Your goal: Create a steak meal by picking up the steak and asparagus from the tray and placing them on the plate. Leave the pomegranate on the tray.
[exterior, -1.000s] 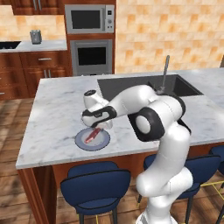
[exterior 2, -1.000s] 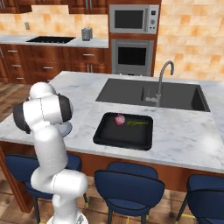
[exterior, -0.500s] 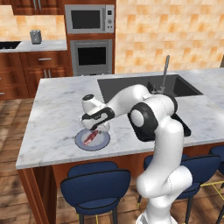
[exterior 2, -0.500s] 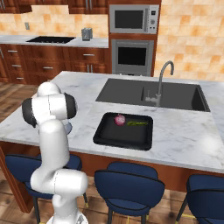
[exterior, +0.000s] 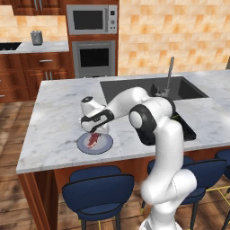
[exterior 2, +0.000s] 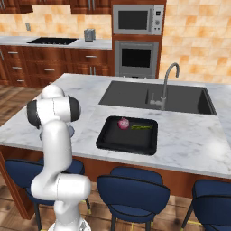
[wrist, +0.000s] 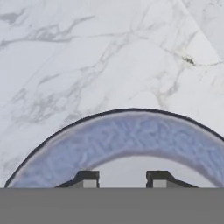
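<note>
The steak (exterior: pixel 93 140), a red-pink slab, lies on the small grey-blue plate (exterior: pixel 104 146) near the island's front edge. My gripper (exterior: pixel 92 133) hangs just above the steak, pointing down. In the hand view the plate's blue rim (wrist: pixel 127 131) arcs across, and my gripper (wrist: pixel 123 178) is open, its fingertips (wrist: pixel 87 177) apart over the plate's pale centre with nothing between them. The black tray (exterior 2: pixel 126 140) sits in front of the sink. On it lie the pomegranate (exterior 2: pixel 123 122) and the green asparagus (exterior 2: pixel 141 127).
The sink (exterior 2: pixel 153 97) with its tall faucet (exterior 2: pixel 166 83) lies behind the tray. Blue stools (exterior: pixel 96 191) stand along the island's front edge. Bare marble counter (exterior: pixel 54 121) stretches left of the plate. My own arm (exterior 2: pixel 54 135) blocks the right base view's left side.
My hand has stayed over the plate while the arm's upper links have swung a little. The steak has turned and shifted a little on the plate.
</note>
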